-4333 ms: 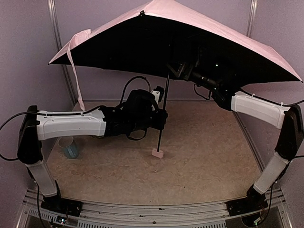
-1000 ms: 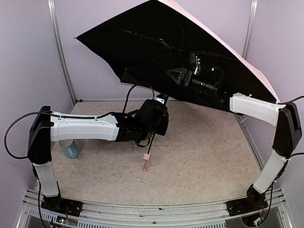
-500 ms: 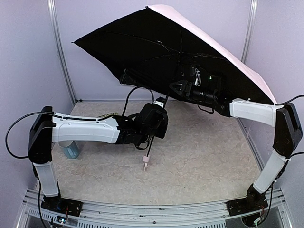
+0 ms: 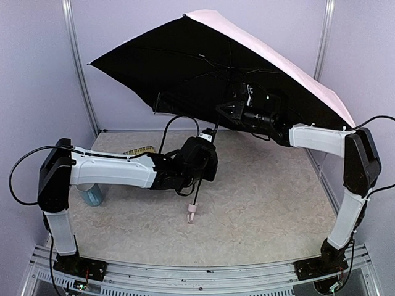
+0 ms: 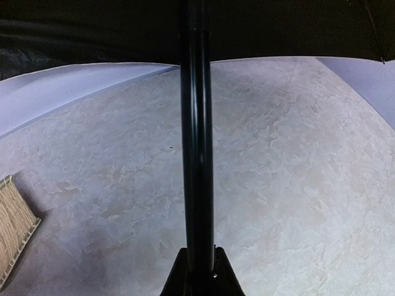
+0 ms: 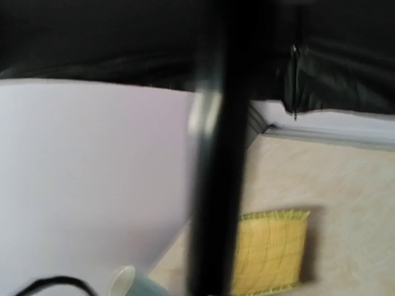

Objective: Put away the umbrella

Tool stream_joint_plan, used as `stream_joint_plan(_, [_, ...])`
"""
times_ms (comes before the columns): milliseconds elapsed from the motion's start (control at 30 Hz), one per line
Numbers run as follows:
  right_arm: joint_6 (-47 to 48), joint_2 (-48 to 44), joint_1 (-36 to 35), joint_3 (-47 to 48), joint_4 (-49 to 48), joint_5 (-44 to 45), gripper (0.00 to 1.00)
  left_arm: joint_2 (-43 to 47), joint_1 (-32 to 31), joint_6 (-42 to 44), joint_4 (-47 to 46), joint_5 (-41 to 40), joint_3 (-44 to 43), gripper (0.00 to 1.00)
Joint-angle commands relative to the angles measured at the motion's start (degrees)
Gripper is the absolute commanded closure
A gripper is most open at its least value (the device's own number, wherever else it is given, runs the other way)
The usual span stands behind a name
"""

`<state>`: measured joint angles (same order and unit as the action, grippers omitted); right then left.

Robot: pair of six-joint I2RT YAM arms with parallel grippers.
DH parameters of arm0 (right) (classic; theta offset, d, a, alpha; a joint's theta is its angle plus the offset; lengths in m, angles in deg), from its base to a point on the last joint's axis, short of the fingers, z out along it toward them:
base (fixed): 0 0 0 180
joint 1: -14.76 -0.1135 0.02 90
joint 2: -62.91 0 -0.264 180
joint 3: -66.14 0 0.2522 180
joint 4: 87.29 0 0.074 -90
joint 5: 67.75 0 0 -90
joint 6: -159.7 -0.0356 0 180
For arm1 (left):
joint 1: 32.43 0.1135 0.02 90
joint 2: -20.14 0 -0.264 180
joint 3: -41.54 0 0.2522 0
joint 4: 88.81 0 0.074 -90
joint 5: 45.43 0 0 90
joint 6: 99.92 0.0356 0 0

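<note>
The umbrella [image 4: 203,68] is open and tilted, its black lining facing the camera and the pale pink fabric along the upper right edge. Its thin black shaft [image 4: 197,188] slants down to the small pink handle [image 4: 192,213] just above the table. My left gripper [image 4: 202,161] is shut on the shaft's middle; in the left wrist view the shaft [image 5: 196,123] rises from between the clamped jaws [image 5: 197,271]. My right gripper [image 4: 227,111] sits under the canopy at the shaft's upper end. The blurred shaft [image 6: 219,185] fills the right wrist view and the fingers do not show there.
A woven bamboo tray [image 4: 139,150] lies at the back left of the table [image 4: 265,203]; it also shows as tray [image 5: 12,222] and tray [image 6: 268,250]. A blue-green cup [image 4: 92,194] stands behind my left arm. Purple walls and metal posts [image 4: 77,68] close in the sides.
The canopy has tipped further over and dropped a little, and the handle has swung slightly. My right gripper has stayed at the shaft under the canopy. The left grip is unchanged.
</note>
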<state>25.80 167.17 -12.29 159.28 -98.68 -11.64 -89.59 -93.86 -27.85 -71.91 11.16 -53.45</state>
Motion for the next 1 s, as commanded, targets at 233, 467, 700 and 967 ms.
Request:
stream_joint_plan(233, [-3.47, -0.69, 0.5, 1.03, -15.91, -12.86, 1.0, 8.54, 0.51, 10.67, -10.99, 23.02, 7.93, 0.65])
stream_joint_plan(467, [-26.24, 1.71, 0.23, 1.36, -50.18, -29.0, 1.0, 15.58, 4.64, 15.39, -15.5, 55.29, 13.52, 0.38])
stream_joint_plan(700, [-27.42, 0.54, -1.99, 1.42, -54.31, -33.5, 1.0, 20.94, 8.43, 10.28, -25.16, 64.18, 18.98, 0.4])
stream_joint_plan(967, [-29.07, 1.09, -4.86, 4.96, -57.42, -37.0, 1.0, 15.88, 8.77, 5.59, -29.4, 65.0, 16.81, 0.4])
